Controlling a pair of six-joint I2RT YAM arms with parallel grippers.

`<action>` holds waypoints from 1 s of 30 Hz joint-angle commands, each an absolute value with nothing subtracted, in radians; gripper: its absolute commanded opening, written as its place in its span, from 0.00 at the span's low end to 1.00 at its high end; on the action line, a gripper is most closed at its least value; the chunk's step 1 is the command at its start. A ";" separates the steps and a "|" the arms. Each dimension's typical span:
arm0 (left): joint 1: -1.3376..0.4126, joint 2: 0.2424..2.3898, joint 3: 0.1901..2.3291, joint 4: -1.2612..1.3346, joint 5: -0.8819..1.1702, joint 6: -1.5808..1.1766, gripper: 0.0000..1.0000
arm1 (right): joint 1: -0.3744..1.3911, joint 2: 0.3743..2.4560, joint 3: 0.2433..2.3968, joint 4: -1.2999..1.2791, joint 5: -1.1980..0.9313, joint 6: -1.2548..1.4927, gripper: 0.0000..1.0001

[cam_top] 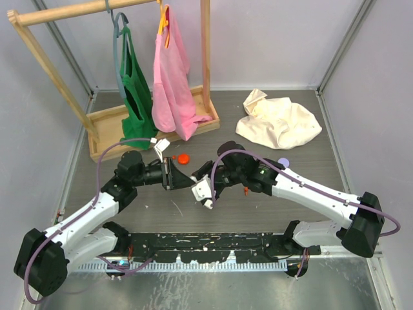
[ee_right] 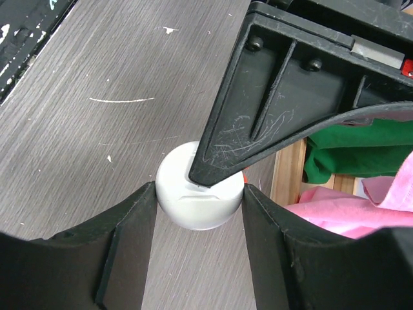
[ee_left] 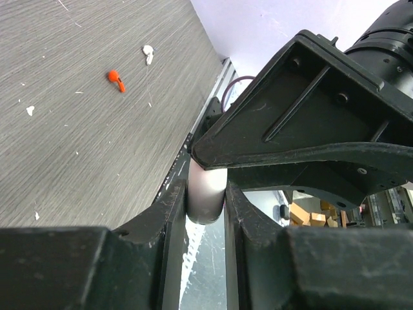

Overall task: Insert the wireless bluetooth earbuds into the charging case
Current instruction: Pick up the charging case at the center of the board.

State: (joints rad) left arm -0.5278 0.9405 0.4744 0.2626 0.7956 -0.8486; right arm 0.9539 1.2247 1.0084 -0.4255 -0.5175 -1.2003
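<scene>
A white round charging case [ee_right: 200, 197] is held above the table between both grippers. My right gripper [ee_right: 200, 194] is shut on its rim, left and right. My left gripper [ee_left: 206, 194] is shut across its flat faces; the case [ee_left: 206, 190] shows edge-on between those fingers. One left finger [ee_right: 258, 123] lies over the case's top. In the top view the left gripper [cam_top: 187, 179] and right gripper [cam_top: 201, 192] meet at mid table. A red earbud [ee_left: 116, 80] and a white earbud [ee_left: 148, 54] lie loose on the table. No lilac earbud is in view.
A wooden rack [cam_top: 110, 119] with a green bag [cam_top: 137, 97] and a pink bag [cam_top: 171, 77] stands at the back left. A cream cloth [cam_top: 277, 119] lies back right. A red disc [cam_top: 183, 157] lies near the grippers and a lilac disc [cam_top: 283, 161] just below the cloth.
</scene>
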 commanded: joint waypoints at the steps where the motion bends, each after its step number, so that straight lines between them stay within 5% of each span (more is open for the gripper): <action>1: -0.528 0.934 0.480 0.338 0.859 -0.864 0.01 | 0.957 1.235 1.054 -0.388 -0.494 -1.227 0.48; 13: -0.528 0.802 0.441 0.266 0.693 -0.733 0.00 | 0.957 1.226 1.052 -0.394 -0.413 -1.155 0.62; 15: -0.528 0.768 0.424 0.270 0.652 -0.707 0.00 | 0.957 1.231 1.052 -0.387 -0.404 -1.121 0.98; 16: -0.529 0.752 0.415 0.275 0.634 -0.697 0.00 | 0.957 1.232 1.051 -0.379 -0.402 -1.097 1.00; 30: -0.528 0.628 0.266 0.511 0.446 -0.684 0.00 | 0.955 1.173 0.928 -0.054 -0.306 -0.561 0.99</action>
